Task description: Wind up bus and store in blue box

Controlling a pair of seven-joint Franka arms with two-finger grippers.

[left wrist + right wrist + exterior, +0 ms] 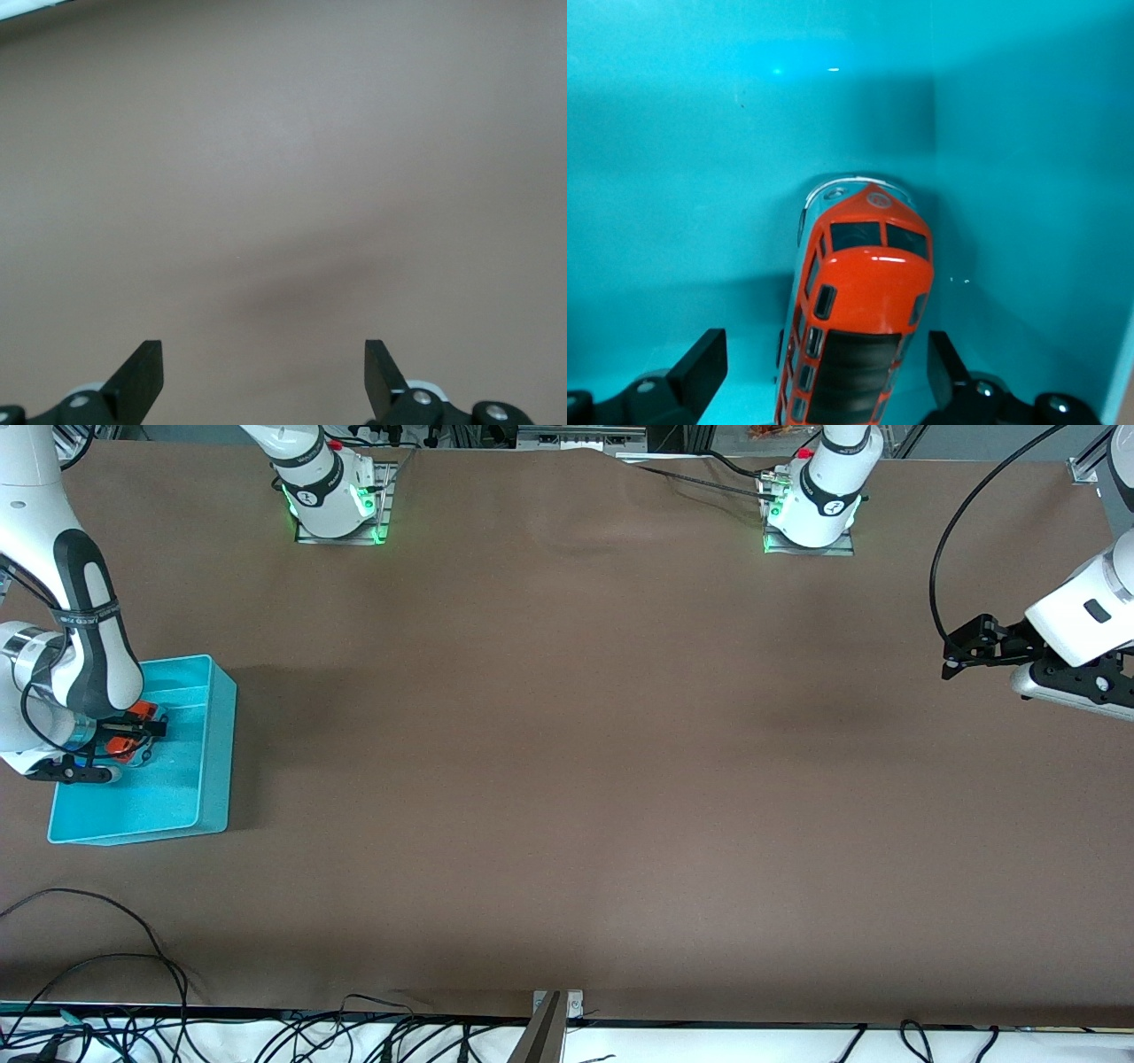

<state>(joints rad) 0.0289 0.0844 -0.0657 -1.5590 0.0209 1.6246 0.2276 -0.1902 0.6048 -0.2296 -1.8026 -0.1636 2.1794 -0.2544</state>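
Note:
The orange-red bus point(142, 712) lies inside the light blue box point(221, 753) at the right arm's end of the table. In the right wrist view the bus point(864, 301) shows its dark roof panel, its nose pointing at a wall of the blue box point(673, 177). My right gripper point(146, 735) reaches down into the box, open, one finger on each side of the bus point(826, 350) with a gap at both sides. My left gripper point(961, 651) waits open above bare table at the left arm's end, with nothing between its fingers point(264, 354).
A brown cloth point(567, 779) covers the table. Both arm bases point(332, 500) stand along the edge farthest from the front camera. Loose cables point(106, 974) trail over the edge nearest that camera.

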